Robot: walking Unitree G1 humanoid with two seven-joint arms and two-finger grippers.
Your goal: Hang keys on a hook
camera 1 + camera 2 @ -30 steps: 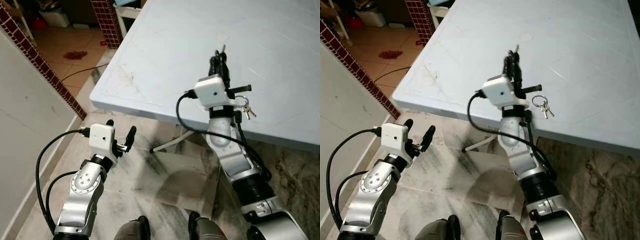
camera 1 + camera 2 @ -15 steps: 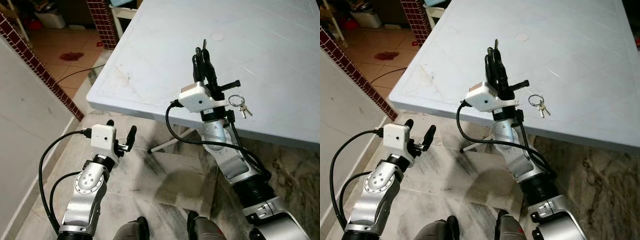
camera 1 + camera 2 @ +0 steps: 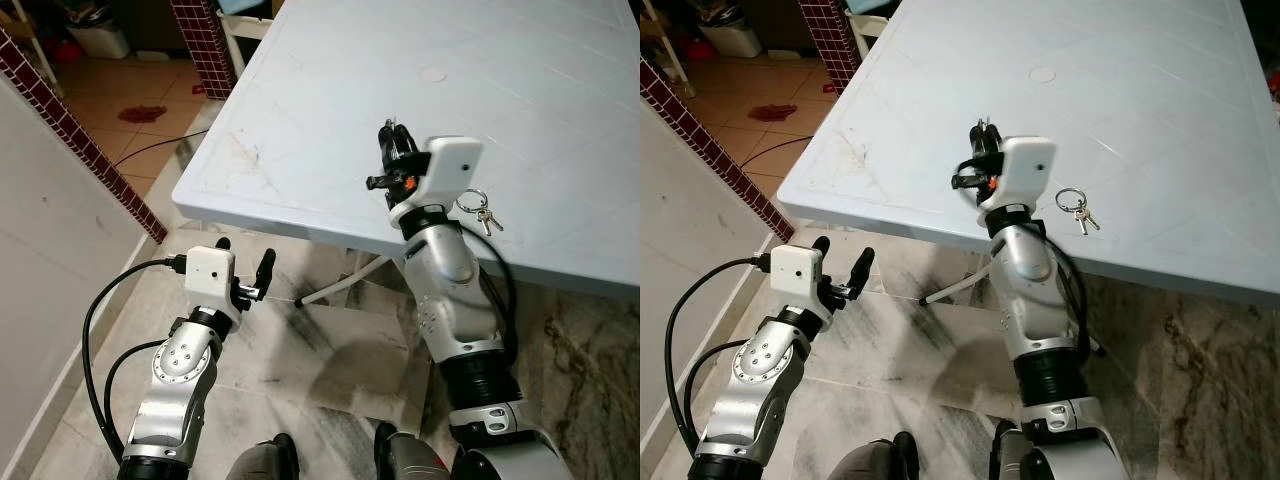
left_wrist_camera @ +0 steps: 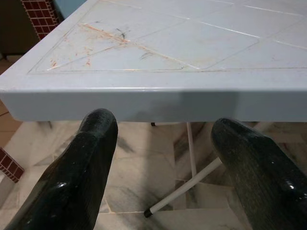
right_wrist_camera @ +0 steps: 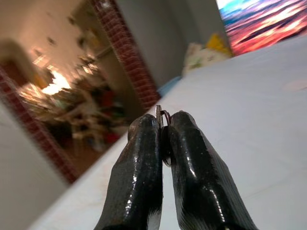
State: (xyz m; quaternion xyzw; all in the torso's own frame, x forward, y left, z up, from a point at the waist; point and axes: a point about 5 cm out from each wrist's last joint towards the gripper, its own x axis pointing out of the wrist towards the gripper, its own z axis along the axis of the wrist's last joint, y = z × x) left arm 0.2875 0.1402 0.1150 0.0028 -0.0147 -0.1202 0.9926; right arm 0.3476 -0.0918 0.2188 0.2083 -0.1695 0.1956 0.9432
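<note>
A ring with small keys [image 3: 480,212] lies flat on the pale blue table [image 3: 300,120], near its front edge. My right gripper [image 3: 388,135] is raised above the table just left of the keys and apart from them. Its fingers [image 5: 139,158] are shut, and a thin bit of metal [image 5: 161,116] is pinched at their tips; I cannot tell what it is. My left gripper [image 3: 243,258] hangs open and empty below the table's front edge [image 4: 144,103], over the floor.
A red brick-tiled wall edge [image 3: 80,140] and a white wall run along my left. A white table leg [image 3: 350,285] slants across the marble floor under the table. A faint round mark is farther back on the tabletop.
My right wrist has rolled over, so its white camera housing has swung from the left of the fingers to the right. The keys stay on the table. The left arm has barely moved.
</note>
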